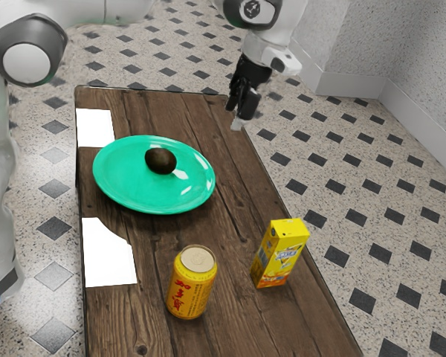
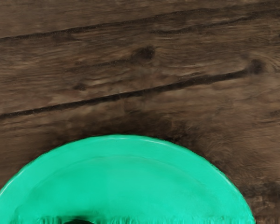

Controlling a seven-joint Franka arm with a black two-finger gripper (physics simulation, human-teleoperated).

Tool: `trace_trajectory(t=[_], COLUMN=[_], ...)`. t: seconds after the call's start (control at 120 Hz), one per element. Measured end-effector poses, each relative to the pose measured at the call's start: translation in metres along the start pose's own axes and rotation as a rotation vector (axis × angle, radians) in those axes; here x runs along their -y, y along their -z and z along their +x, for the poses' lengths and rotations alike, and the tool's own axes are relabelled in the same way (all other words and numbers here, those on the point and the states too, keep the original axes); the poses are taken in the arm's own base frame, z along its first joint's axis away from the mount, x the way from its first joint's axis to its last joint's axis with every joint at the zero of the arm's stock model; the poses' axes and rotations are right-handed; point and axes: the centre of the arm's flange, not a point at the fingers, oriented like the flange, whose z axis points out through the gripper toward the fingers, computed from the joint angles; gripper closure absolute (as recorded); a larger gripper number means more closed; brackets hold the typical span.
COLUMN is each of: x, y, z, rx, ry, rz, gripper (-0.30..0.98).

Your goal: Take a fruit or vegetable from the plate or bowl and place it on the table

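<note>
A pale wall (image 1: pixel 424 52) is rising beyond a speckled floor (image 1: pixel 401 260) patterned with dark diamonds. A dark-brown wooden counter (image 1: pixel 223 297) is stretching from far to near, two bright white patches lying along its left side. A white robot arm (image 1: pixel 30 59) is reaching in from the exterior view's left, its black gripper (image 1: pixel 241 117) hanging raised near the counter's far right edge; whether it is open or closed, I cannot tell. A green oval plate (image 1: pixel 130 186) is resting toward the far left. At the near end, a yellow can (image 1: pixel 191 286) is standing upright, with a yellow carton (image 1: pixel 281 254) standing to its right. The dark, avocado-like fruit (image 1: pixel 160 161) is sitting on the plate, clear of the gripper. The task is seemingly standing at its approach: the reaching, grasping, lifting and setting down on bare wood are all remaining.
</note>
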Motion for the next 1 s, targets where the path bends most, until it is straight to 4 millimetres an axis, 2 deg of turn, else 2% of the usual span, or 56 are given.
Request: trace_trajectory(t=[0.05, 0.083, 0.15, 0.2, 0.233, 0.3, 0.417, 0.492, 0.542, 0.65, 0.75, 1.0], x=[0.028, 0.040, 0.035, 0.036, 0.041, 0.050, 0.054, 0.045, 0.039, 0.027, 0.025, 0.049], y=[-0.042, -0.068, -0.111, -0.126, -0.129, -0.121, -0.120, -0.119, -0.123, -0.137, -0.151, -0.165], z=[-0.022, -0.035, -0.041, -0.043, -0.048, -0.065, -0.097, -0.125, -0.136, -0.141, -0.141, -0.134], rx=[0.019, 0.026, 0.037, 0.024, 0.003, -0.059, -0.122, -0.148, -0.157, -0.144, -0.122, -0.135], ry=[0.039, 0.054, 0.027, 0.018, 0.021, 0.025, 0.026, 0.048, 0.050, 0.038, 0.039, 0.060], rz=[-0.033, -0.038, -0.017, -0.004, -0.001, 0.006, 0.015, 0.064, 0.075, 0.053, 0.034, -0.024], gripper=[0.02, 0.02, 0.02, 0.02, 0.02, 0.02, 0.02, 0.02, 0.02, 0.03, 0.03, 0.03])
